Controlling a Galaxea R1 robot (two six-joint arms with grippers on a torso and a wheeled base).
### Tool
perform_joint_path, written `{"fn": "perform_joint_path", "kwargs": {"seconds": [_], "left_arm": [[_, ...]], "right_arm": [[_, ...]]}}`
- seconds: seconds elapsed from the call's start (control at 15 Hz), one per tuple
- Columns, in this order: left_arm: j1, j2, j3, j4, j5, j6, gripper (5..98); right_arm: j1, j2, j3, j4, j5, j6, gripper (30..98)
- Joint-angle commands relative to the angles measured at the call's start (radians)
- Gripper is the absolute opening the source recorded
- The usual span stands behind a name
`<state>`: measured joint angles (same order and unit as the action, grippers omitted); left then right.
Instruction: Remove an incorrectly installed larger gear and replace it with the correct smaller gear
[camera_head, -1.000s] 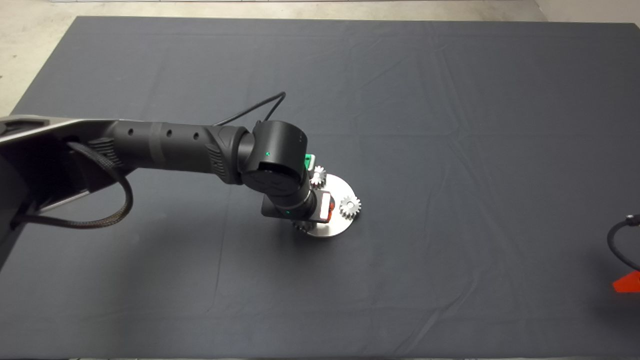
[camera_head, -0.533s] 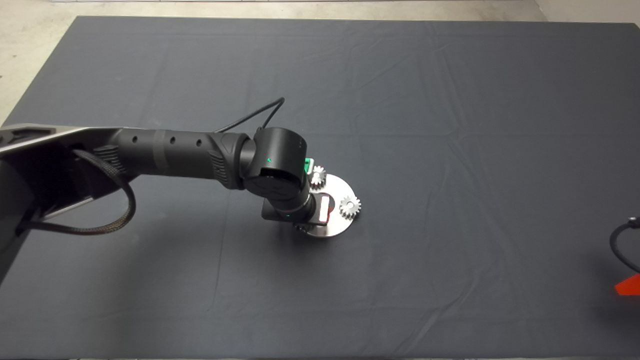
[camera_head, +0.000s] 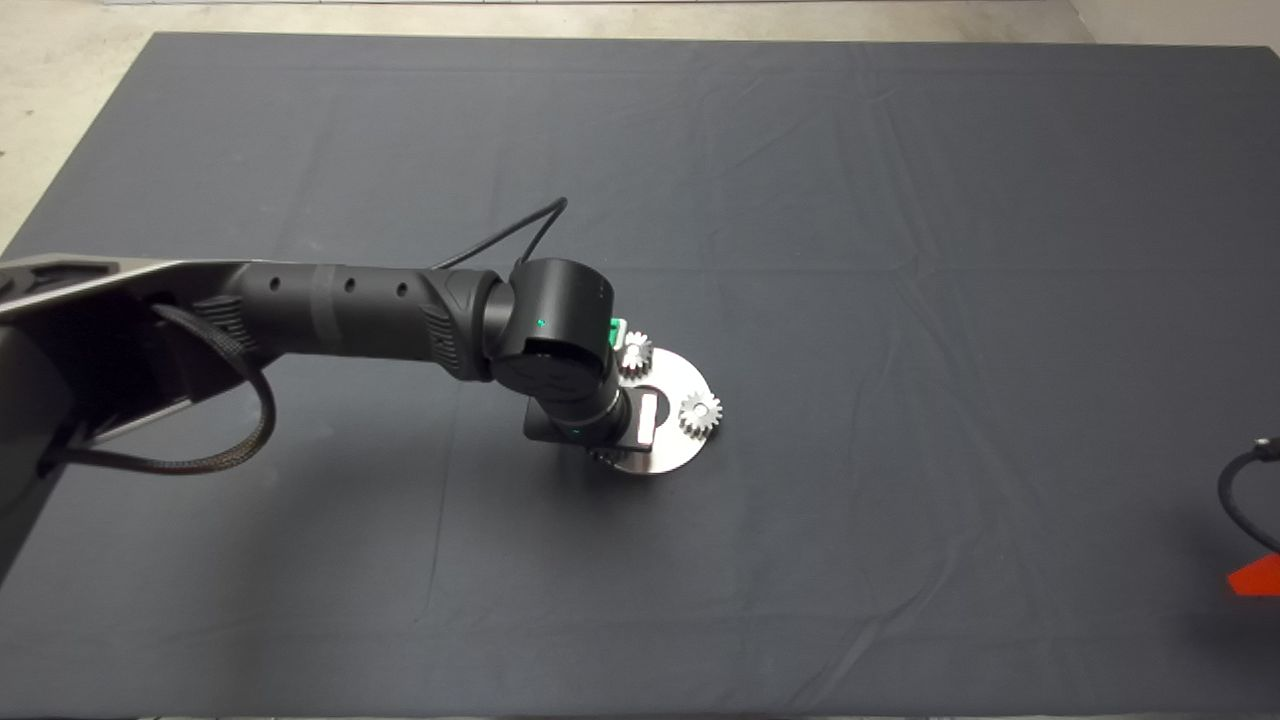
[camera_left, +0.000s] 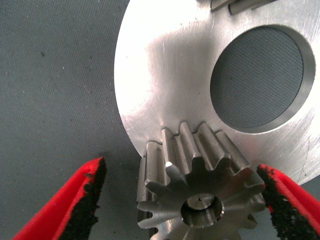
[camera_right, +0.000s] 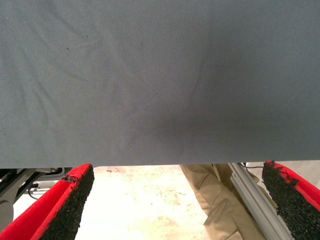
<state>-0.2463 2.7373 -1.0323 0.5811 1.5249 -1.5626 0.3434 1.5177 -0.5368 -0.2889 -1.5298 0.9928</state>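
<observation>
Dark grey cloth covers the table (camera_head: 900, 250), on which a round brushed-metal plate (camera_left: 165, 75) with a large circular hole carries several silver gears on its rim. Left gripper (camera_left: 182, 205) hangs over the plate edge, its red fingers (camera_left: 75, 205) open, straddling a shiny long-toothed metal gear (camera_left: 200, 185), judged the larger gear, one finger well apart and the other just beside the teeth, presumably for lifting it off. Right gripper (camera_right: 180, 205) waits open at the table's right edge.

dark mat (camera_head: 900, 250) | round steel plate (camera_head: 672, 455) on mat | pale floor (camera_head: 60, 60)

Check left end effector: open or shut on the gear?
Open. The left end effector straddles the shiny silver metal gear; its red fingers stand clear on both sides.
</observation>
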Motion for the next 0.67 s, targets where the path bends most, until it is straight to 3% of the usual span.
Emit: {"fn": "perform_joint_path", "kwargs": {"seconds": [0.0, 0.6], "left_arm": [[-0.002, 0.003, -0.014, 0.014, 0.081, 0.009, 73.9], [-0.002, 0.003, -0.018, 0.014, 0.08, 0.012, 61.6]], "right_arm": [[0.006, -0.004, 0.011, -0.029, -0.073, 0.006, 88.8], [0.005, -0.007, 0.037, -0.029, -0.072, 0.01, 88.8]]}}
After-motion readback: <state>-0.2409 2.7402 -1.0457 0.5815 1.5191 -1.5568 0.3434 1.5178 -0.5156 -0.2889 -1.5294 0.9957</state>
